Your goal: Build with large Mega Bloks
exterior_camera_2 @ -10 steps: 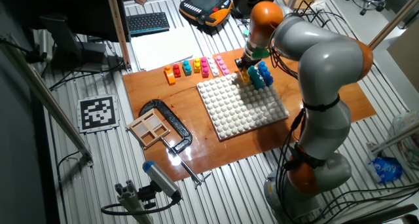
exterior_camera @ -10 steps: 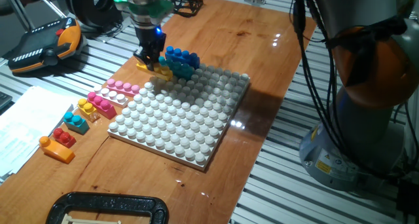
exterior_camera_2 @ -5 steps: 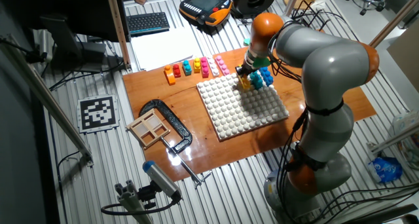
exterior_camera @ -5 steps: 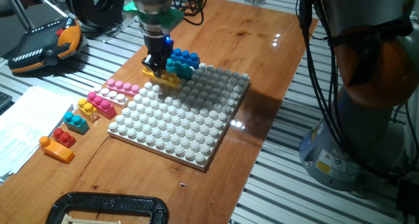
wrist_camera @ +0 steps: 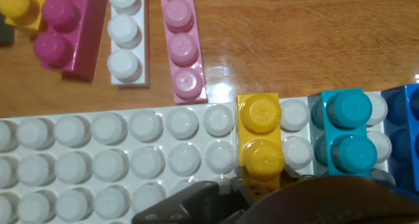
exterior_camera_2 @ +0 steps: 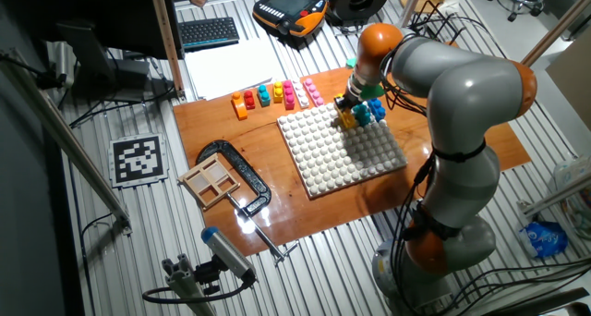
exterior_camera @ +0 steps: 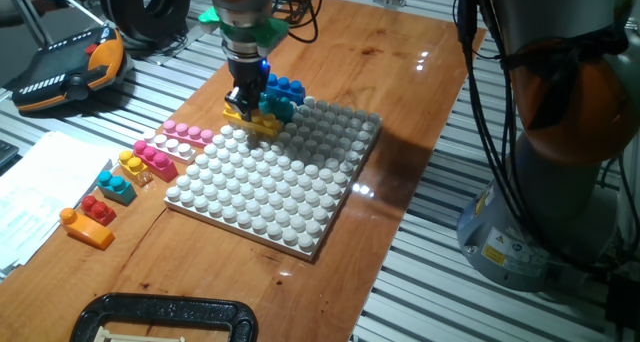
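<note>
My gripper (exterior_camera: 245, 94) is shut on a yellow brick (exterior_camera: 252, 120) and holds it at the back edge of the white studded baseplate (exterior_camera: 270, 187). The brick sits right beside a teal brick (exterior_camera: 276, 105) and a blue brick (exterior_camera: 285, 86). In the hand view the yellow brick (wrist_camera: 261, 137) sits over the plate's edge studs, one stud column left of the teal brick (wrist_camera: 346, 131); the blue brick (wrist_camera: 407, 116) is at the right edge. The other fixed view shows the gripper (exterior_camera_2: 348, 106) over the yellow brick (exterior_camera_2: 346, 120). The fingertips are mostly hidden.
Loose bricks lie left of the plate: light pink (exterior_camera: 187, 133), magenta (exterior_camera: 156, 155), a small yellow one (exterior_camera: 130, 162), teal, red (exterior_camera: 115, 186), orange (exterior_camera: 85, 227). A black clamp (exterior_camera: 165, 317) is at the front, papers (exterior_camera: 40, 197) and a teach pendant (exterior_camera: 70, 67) to the left.
The gripper has carried the yellow brick to the right, from off the plate's back left corner onto its back edge, close beside the teal brick.
</note>
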Available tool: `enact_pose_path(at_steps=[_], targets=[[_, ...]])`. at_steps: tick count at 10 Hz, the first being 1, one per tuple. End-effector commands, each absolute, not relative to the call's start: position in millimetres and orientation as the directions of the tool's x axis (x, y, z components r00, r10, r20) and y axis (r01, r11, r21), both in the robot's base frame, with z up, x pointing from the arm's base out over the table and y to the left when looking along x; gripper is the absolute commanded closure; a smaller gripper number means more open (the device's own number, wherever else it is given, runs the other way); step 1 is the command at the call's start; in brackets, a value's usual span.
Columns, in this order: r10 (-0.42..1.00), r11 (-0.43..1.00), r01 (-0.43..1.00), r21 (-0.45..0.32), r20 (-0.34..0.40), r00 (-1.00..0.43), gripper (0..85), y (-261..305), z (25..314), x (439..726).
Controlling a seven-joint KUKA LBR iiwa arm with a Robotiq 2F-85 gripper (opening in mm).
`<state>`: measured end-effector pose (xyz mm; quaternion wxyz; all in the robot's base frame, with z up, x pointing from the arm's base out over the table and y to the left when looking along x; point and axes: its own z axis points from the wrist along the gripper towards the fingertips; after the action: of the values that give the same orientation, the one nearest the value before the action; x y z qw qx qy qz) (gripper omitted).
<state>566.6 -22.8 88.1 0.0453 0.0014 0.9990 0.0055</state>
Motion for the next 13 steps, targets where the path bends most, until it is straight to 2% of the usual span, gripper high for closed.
enact_pose_path(at_steps=[1, 13], targets=[[0.002, 1.000, 0.001, 0.011, -0.091, -0.996, 85.0, -24, 87, 566], [0.008, 1.000, 0.005, 0.021, -0.124, -0.992, 85.0, -20, 68, 563]])
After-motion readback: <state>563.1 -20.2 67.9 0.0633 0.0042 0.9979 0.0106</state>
